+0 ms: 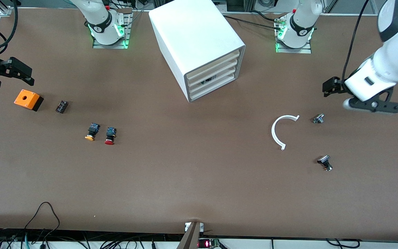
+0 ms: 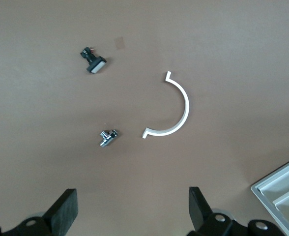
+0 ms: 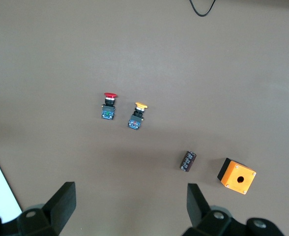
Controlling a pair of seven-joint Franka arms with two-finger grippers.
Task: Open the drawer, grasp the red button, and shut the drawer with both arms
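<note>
You had a wide, matte brown table (image 1: 199, 186) before you, with cables trailing along its near edge. The largest thing on it was the smooth white box cabinet (image 1: 195, 41), set at an angle between the two arm bases, its four shallow drawers (image 1: 214, 76) all shut.

The left gripper (image 2: 132, 216) hung over bare table at the left arm's end, fingers spread wide and empty. The right gripper (image 3: 130, 211) hung over the right arm's end, likewise spread and empty.

A thin white plastic arc (image 1: 280, 130) lay near two small metal parts. An orange box (image 1: 28, 99) with a round hole sat toward the right arm's end. The red-capped button (image 1: 110, 136) lay on the table, just beside the yellow-capped button (image 1: 92, 131).
</note>
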